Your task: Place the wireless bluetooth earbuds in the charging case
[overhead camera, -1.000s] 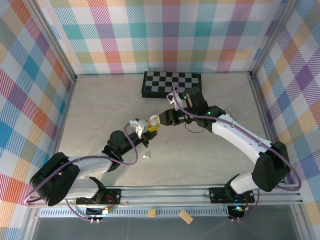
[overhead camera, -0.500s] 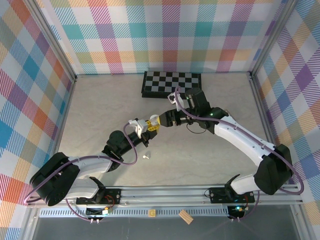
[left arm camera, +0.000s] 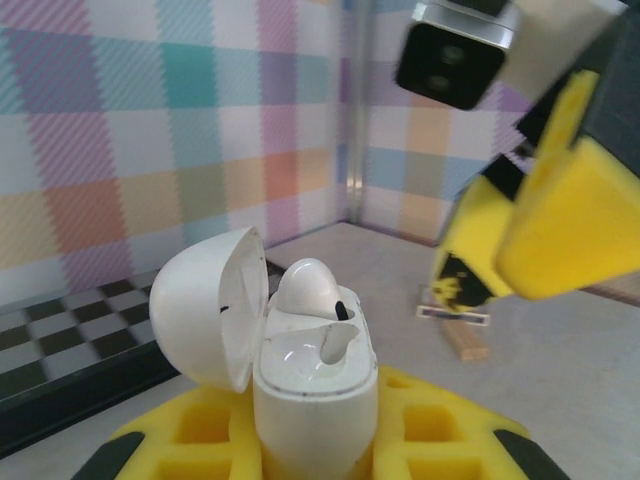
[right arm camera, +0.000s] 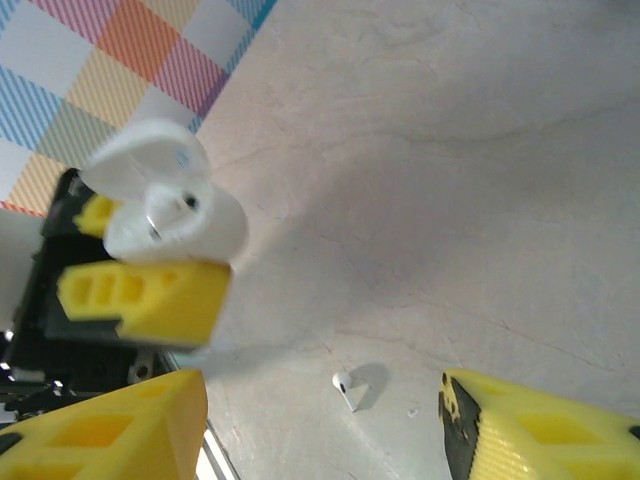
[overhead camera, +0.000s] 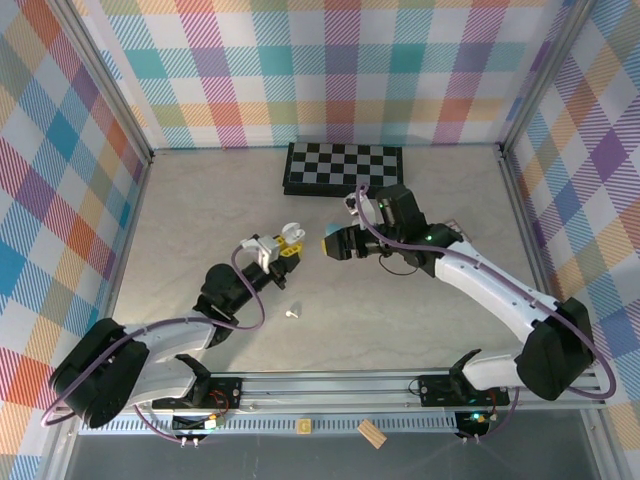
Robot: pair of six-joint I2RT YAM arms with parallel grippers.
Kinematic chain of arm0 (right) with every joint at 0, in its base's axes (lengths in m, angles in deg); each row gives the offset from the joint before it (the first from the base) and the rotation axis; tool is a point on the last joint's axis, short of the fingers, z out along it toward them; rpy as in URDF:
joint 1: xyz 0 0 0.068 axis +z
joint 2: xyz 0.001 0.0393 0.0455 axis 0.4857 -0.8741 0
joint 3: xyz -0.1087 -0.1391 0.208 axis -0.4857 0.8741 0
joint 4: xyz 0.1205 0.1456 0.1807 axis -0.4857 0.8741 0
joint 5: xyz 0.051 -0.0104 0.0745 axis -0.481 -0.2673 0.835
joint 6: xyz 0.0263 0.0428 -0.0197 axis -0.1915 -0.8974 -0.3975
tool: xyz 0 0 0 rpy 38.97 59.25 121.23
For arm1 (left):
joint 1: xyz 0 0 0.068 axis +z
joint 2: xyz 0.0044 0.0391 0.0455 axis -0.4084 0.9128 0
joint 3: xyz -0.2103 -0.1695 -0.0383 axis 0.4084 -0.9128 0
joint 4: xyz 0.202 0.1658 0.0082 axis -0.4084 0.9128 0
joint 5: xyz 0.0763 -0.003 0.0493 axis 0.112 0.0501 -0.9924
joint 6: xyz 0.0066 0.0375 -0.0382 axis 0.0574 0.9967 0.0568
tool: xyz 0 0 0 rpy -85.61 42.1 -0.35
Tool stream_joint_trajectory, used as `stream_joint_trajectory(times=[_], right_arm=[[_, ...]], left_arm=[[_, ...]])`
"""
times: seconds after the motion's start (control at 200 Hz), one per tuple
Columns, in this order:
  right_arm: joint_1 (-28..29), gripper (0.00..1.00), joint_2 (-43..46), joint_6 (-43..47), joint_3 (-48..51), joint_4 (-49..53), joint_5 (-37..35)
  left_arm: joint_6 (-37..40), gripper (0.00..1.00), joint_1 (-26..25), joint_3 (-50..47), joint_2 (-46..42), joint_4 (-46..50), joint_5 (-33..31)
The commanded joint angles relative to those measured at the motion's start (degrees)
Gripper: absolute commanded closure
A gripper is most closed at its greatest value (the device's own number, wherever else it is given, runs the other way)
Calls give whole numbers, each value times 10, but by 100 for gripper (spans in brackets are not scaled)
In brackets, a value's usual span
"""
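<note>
Earbuds show in two places. A seated earbud [left arm camera: 303, 285], white, stands in the charging case [left arm camera: 315, 390], low in the middle of the left wrist view. A loose earbud [overhead camera: 291, 313] lies on the table [overhead camera: 200, 200] just below the centre of the top view, well apart from both arms. The case's lid [left arm camera: 205, 305] is swung open to the left of the case.

The left gripper [overhead camera: 284, 248] is clamped on the case, its yellow fingers [left arm camera: 190, 435] pressed against the body from both sides, and the case stands upright between them. To its right in the top view, the right gripper [overhead camera: 335, 243] faces the case — near it, not touching.

The right gripper's jaws stand wide apart with nothing between them. In the right wrist view its two yellow fingers [right arm camera: 110, 430] sit in the lower corners, and the loose earbud shows on the table between them, at lower middle. The held case sits at the left of that frame.

A chessboard [overhead camera: 340, 168] lies at upper centre of the top view, by the back wall.
</note>
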Motion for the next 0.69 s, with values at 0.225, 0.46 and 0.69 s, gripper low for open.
stream_joint_trajectory(times=[0.225, 0.46, 0.69], right_arm=[[38, 36, -104, 68, -34, 57, 12], [104, 37, -212, 119, -101, 102, -28], [168, 43, -321, 176, -208, 207, -107]], left_arm=[[8, 94, 107, -27, -39, 23, -65], [-29, 95, 194, -9, -12, 26, -82], [-50, 96, 258, 20, -3, 56, -83]])
